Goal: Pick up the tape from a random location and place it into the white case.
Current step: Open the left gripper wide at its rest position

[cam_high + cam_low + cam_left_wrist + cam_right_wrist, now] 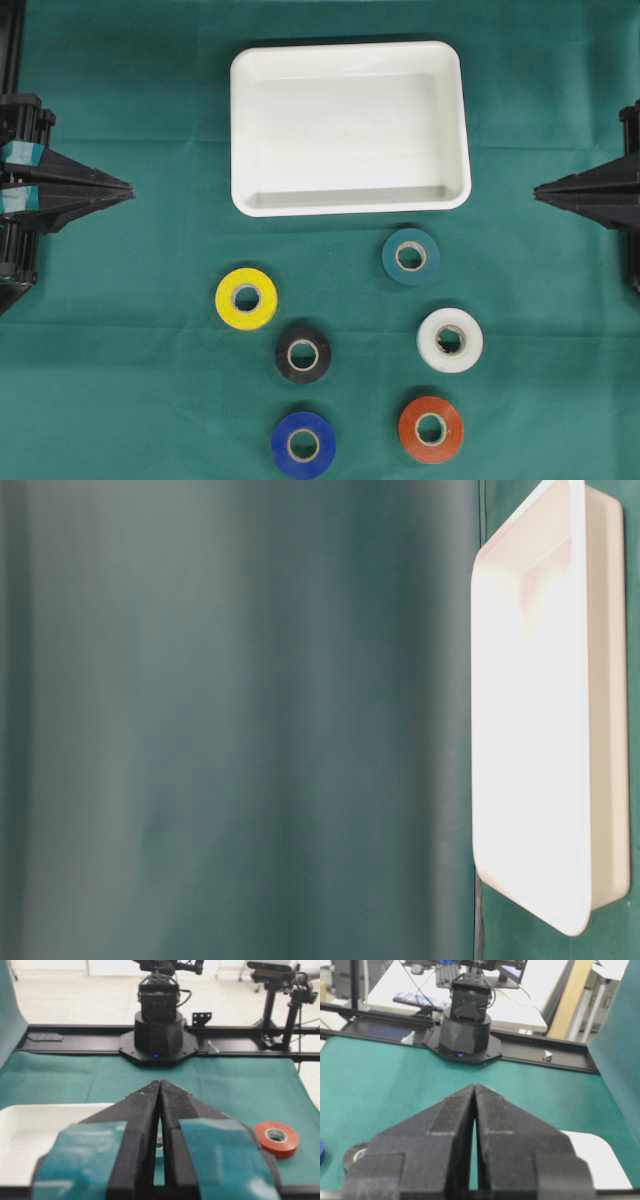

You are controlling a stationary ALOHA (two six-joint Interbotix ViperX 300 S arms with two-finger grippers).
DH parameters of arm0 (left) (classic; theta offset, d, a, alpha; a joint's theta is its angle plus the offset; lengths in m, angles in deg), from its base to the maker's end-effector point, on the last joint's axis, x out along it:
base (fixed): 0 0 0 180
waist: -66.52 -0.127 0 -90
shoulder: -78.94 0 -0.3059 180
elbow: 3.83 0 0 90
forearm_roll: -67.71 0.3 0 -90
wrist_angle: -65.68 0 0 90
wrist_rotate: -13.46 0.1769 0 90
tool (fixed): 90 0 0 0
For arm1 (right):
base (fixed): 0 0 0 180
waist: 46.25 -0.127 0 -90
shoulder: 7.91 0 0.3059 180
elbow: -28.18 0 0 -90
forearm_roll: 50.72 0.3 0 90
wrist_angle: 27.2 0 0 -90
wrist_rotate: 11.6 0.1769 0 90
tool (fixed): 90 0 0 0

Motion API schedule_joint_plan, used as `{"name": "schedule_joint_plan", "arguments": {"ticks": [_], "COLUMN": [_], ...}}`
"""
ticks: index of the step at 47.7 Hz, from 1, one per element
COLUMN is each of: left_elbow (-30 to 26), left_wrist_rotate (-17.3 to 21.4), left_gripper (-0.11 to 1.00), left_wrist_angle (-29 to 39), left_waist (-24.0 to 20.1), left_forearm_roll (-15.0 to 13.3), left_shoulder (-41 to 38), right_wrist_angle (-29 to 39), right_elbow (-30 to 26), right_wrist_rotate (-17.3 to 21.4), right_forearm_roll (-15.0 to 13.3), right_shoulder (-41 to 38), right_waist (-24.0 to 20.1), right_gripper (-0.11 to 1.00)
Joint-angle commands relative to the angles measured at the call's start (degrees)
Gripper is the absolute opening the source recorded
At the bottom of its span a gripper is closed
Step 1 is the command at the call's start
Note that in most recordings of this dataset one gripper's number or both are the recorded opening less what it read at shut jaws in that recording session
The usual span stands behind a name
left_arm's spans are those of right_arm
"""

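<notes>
Left end effector [130,189] beside white case [349,206].

1. cloth [130,380] is plain dark green
2. case [350,62] is white
3. tape rolls: yellow [246,298], black [303,353], blue [303,445], teal [411,257], white [450,340], orange-red [431,430]
4. grippers are black, the left one [128,190] has teal tape patches

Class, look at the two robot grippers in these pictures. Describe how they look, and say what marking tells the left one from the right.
Both are matte black, with fingers tapering to a wedge-shaped point. The left gripper carries teal tape patches on its fingers; in the overhead view, teal bands show on it too. The right gripper is plain black, without tape, its fingers rough-textured. Each arm stands on a round black base.
</notes>
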Motion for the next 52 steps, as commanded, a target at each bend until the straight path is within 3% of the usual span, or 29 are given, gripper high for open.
{"name": "schedule_joint_plan", "arguments": {"ticks": [1, 16, 25, 29, 33, 37, 44, 48, 52], "left_elbow": [-1.14, -1.32, -1.41, -1.41, -1.41, -1.41, -1.41, -1.41, -1.41], "left_wrist_rotate": [0.09, 0.26, 0.26, 0.18, 0.09, 0.09, 0.18, 0.18, 0.18], "left_gripper": [0.01, 0.01, 0.02, 0.1, 0.29, 0.53, 0.92, 0.99, 0.98], "left_wrist_angle": [1.05, 2.11, 3.6, 3.78, 3.78, 3.78, 3.87, 4.04, 4.22], "left_waist": [-0.09, 0.0, 0.0, -0.09, -0.09, 0.0, 0.0, 0.0, 0.0], "left_forearm_roll": [-0.26, -0.18, -0.18, -0.18, -0.26, -0.18, -0.18, -0.18, -0.18], "left_shoulder": [-0.7, -0.53, -0.7, -0.79, -0.7, -0.79, -0.7, -0.7, -0.7], "right_wrist_angle": [-0.26, 3.25, 9.23, 10.28, 9.93, 9.23, 8.09, 8.09, 8.0], "right_elbow": [-1.49, -2.2, -4.22, -4.48, -4.66, -4.66, -4.57, -4.48, -4.48], "right_wrist_rotate": [0.26, 0.53, 0.53, 0.53, 0.53, 0.62, 0.62, 0.7, 0.7], "right_forearm_roll": [0.09, 0.09, 0.09, 0.09, 0.09, 0.18, 0.26, 0.26, 0.26], "right_shoulder": [-0.53, -1.23, -1.49, -1.49, -1.41, -1.14, -1.41, -1.85, -1.85], "right_waist": [0.44, 0.88, 0.97, 0.97, 0.97, 0.97, 1.14, 1.58, 1.93], "right_gripper": [0.0, 0.0, 0.0, 0.0, 0.02, 0.16, 0.58, 0.8, 0.92]}}
